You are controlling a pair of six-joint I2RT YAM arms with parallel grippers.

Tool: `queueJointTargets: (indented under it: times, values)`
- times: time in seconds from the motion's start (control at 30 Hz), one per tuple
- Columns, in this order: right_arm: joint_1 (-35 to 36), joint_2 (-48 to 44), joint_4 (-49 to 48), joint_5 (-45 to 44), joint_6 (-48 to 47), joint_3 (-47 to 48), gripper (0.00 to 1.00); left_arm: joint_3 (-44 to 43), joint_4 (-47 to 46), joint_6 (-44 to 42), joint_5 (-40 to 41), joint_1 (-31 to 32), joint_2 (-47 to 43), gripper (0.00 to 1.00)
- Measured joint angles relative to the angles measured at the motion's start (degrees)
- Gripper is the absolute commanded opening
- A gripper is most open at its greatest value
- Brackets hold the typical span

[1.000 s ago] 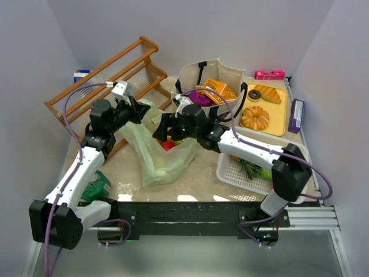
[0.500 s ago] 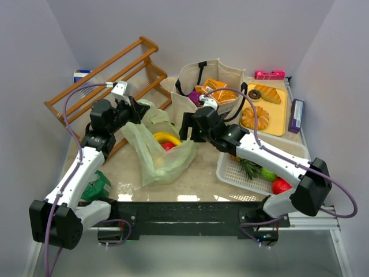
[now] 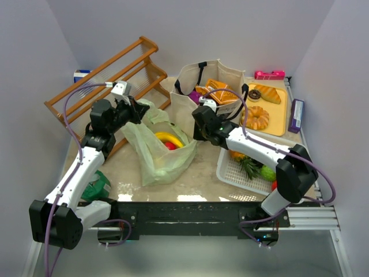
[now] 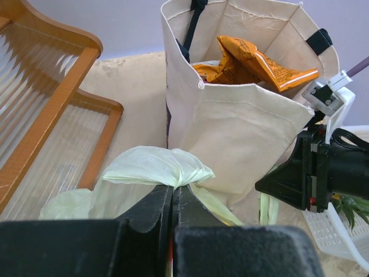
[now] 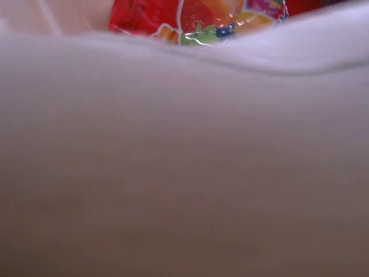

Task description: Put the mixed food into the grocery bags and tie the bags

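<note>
The pale green plastic bag (image 3: 158,161) lies mid-table with its mouth open; a yellow banana (image 3: 167,137) and a red item (image 3: 171,146) lie inside. My left gripper (image 3: 140,111) (image 4: 173,186) is shut on a bunched handle of the green bag (image 4: 155,167), holding it up. My right gripper (image 3: 195,133) (image 4: 259,184) sits at the bag's right rim. Its own view is filled by blurred pale film (image 5: 184,144), hiding its jaws, with a red snack packet (image 5: 196,14) showing above. The beige canvas tote (image 3: 230,75) (image 4: 242,133) stands behind, holding orange packets (image 3: 220,92) (image 4: 253,60).
A wooden rack (image 3: 109,75) leans at the back left. A yellow tray (image 3: 277,121) with donuts and bread sits back right. A white mesh basket (image 3: 230,173) with fruit lies under the right arm. A dark green bundle (image 3: 97,186) lies near the left base.
My right gripper has drawn back from over the green bag's mouth to its right rim, uncovering the banana and red item inside. The left arm has kept still.
</note>
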State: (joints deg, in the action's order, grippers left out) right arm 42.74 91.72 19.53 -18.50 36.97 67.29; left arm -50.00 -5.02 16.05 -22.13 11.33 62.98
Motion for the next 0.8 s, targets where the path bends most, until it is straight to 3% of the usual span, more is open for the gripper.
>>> queueJointTargets:
  times: [0.13,0.33,0.5,0.7,0.73,0.77,0.8]
  values:
    - [0.5,-2.0,4.7,0.9,-0.2,2.9,0.0,-0.9,1.2,3.0,0.2,-1.2,-0.3,0.0]
    - [2.1,-12.3,11.7,1.7,-1.0,10.0,0.0,-7.2,2.8,8.6,0.3,-6.0,-0.9,0.0]
    - [2.3,-16.3,9.0,1.5,-5.8,20.8,0.0,-13.5,0.8,11.5,0.3,-7.2,-0.3,0.0]
    - [2.3,-21.1,1.5,1.7,-11.0,17.1,0.0,-8.1,-4.0,12.4,0.5,-8.1,-2.2,0.01]
    - [2.3,-21.6,1.0,1.7,-11.5,15.2,0.0,-5.8,-4.2,12.4,0.4,-8.1,-3.1,0.07]
    - [2.3,-21.8,0.8,1.7,-11.7,13.1,0.0,-3.4,-3.9,12.3,0.3,-8.1,-4.1,0.24]
    - [2.3,-21.9,0.7,1.7,-11.8,11.0,0.0,-1.6,-3.4,11.9,0.1,-8.1,-4.8,0.34]
